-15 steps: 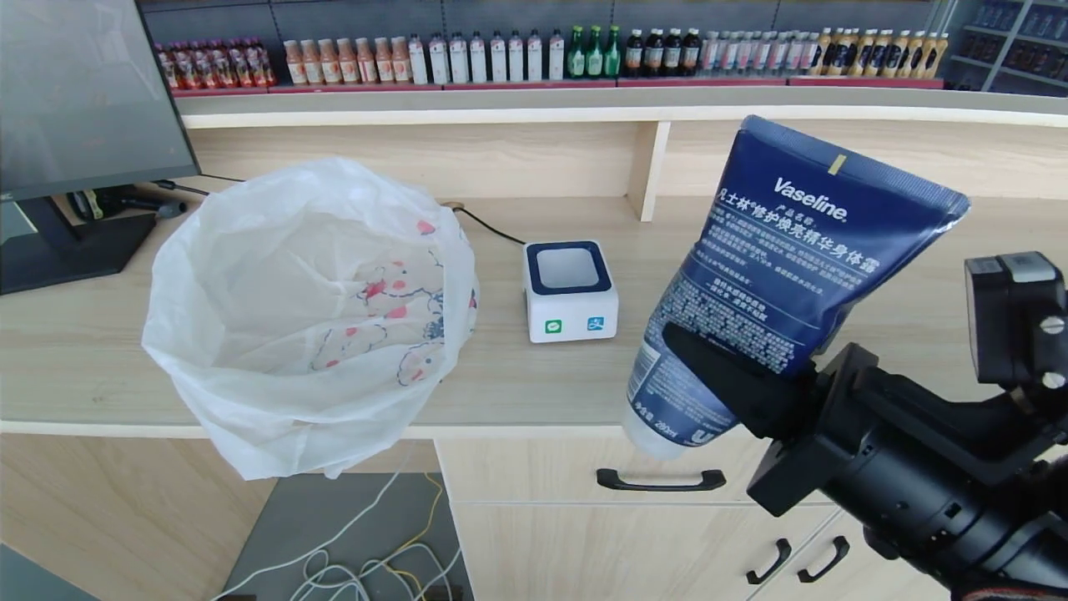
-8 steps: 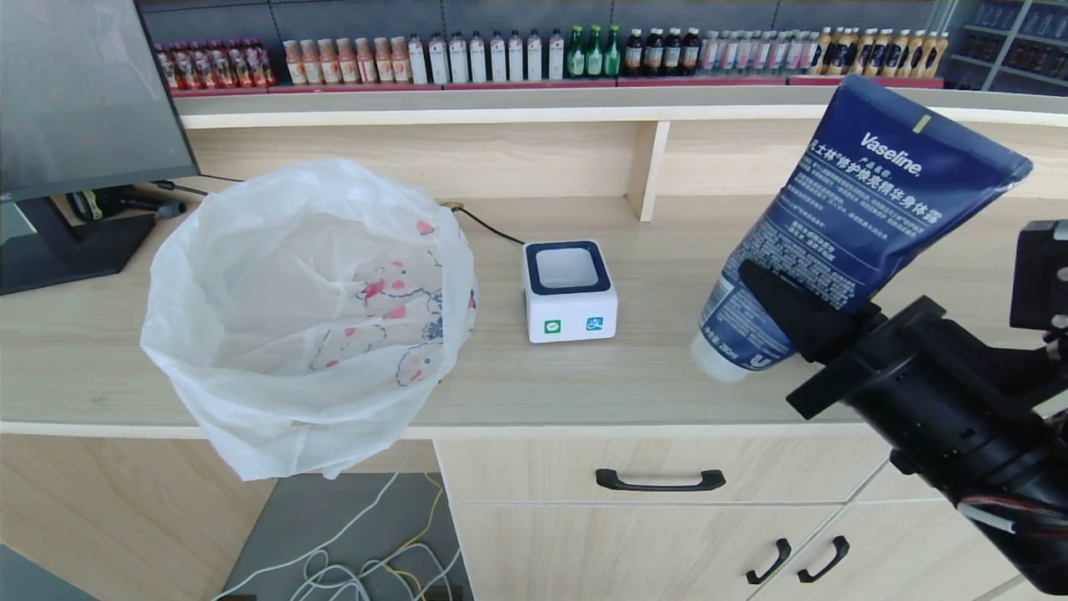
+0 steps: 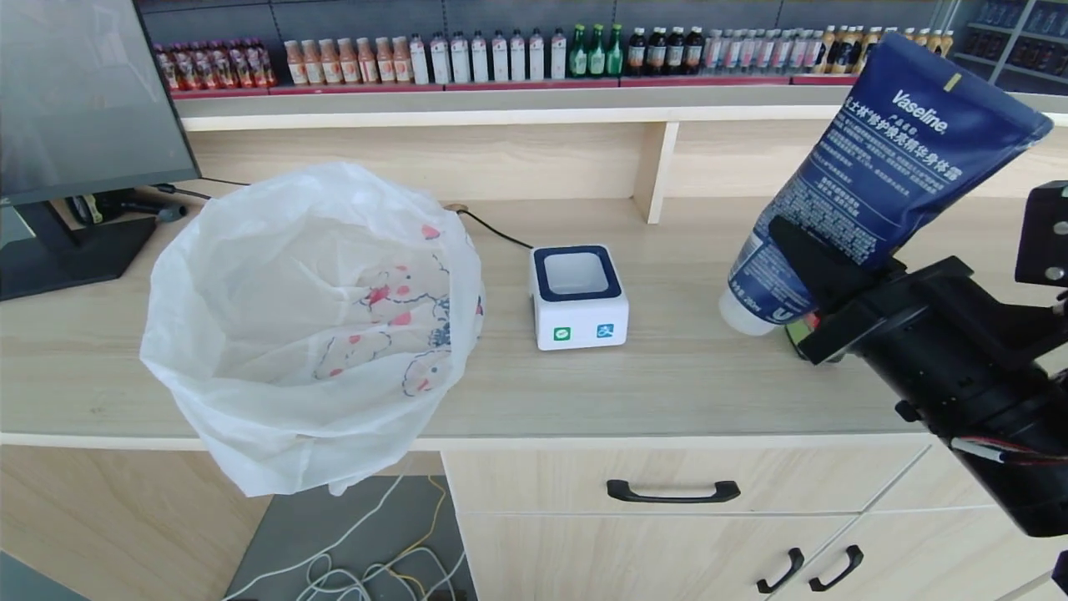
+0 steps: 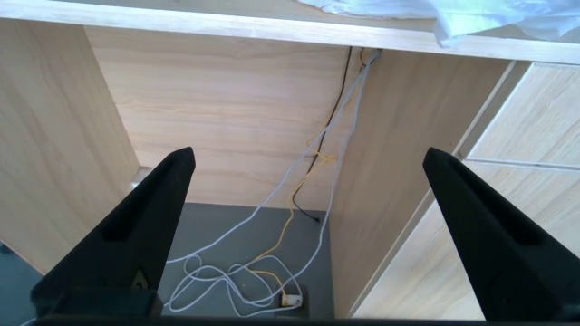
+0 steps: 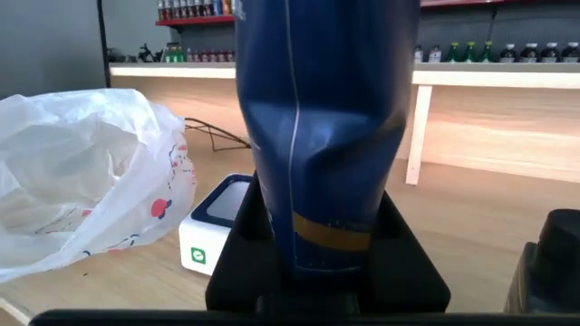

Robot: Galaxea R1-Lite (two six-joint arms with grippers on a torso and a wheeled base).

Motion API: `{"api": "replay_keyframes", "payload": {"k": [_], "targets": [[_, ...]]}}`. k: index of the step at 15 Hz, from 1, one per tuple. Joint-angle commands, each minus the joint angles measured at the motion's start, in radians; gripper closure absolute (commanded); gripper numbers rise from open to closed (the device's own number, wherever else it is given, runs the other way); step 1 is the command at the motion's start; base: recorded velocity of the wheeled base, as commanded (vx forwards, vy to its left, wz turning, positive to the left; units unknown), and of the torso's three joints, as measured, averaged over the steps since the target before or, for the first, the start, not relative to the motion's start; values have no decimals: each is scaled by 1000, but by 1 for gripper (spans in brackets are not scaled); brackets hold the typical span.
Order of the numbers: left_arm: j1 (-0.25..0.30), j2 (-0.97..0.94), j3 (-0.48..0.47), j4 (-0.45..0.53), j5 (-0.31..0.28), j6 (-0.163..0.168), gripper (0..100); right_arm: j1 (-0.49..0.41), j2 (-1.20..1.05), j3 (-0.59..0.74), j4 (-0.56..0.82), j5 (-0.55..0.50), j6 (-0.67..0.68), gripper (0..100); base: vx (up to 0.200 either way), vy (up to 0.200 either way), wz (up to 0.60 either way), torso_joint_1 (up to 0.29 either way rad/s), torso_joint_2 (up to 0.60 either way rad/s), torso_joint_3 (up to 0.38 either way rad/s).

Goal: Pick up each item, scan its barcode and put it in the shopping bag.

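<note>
A dark blue lotion tube [image 3: 884, 159] with a white cap is held tilted above the right side of the wooden counter [image 3: 667, 384], cap end down. My right gripper [image 3: 793, 275] is shut on its lower part; in the right wrist view the tube [image 5: 322, 118] stands between the fingers of this gripper [image 5: 326, 244]. The white barcode scanner [image 3: 578, 296] with a dark-rimmed window sits mid-counter, left of the tube. The white shopping bag [image 3: 309, 325] stands open at the counter's left front. My left gripper [image 4: 308, 235] is open, below counter level.
A monitor [image 3: 75, 92] stands at the back left. A divider [image 3: 655, 167] rises behind the scanner, whose cable [image 3: 492, 227] runs back. Something small and green [image 3: 793, 334] lies under the right gripper. Drawers [image 3: 667, 492] and loose cables [image 4: 272, 272] are below.
My right gripper has carried the tube to the right and farther back, from over the counter's front edge to above the counter. The head camera shifted slightly.
</note>
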Motion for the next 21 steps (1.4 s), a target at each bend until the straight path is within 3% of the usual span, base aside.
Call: {"api": "replay_keyframes", "payload": {"k": [1,6,10,17,19,21], "targets": [[-1,0,0,0,0,-2,0,1,20,-26,1,4,9,100,0,200,0,7,7,2],[0,0,0,0,0,-2,0,1,38,-48,1,-1,6,100,0,200,0,2,3,2],[0,0,0,0,0,1,0,2,56,-77,1,-114,-20,100,0,200,0,5,4,1],[0,0,0,0,0,2,0,-33,63,-97,1,-103,-32,100,0,0,0,0,0,0],[0,0,0,0,0,2,0,-48,61,-77,1,-80,-69,100,0,0,0,0,0,0],[0,0,0,0,0,2,0,-119,70,-72,1,-17,-176,100,0,0,0,0,0,0]]}}
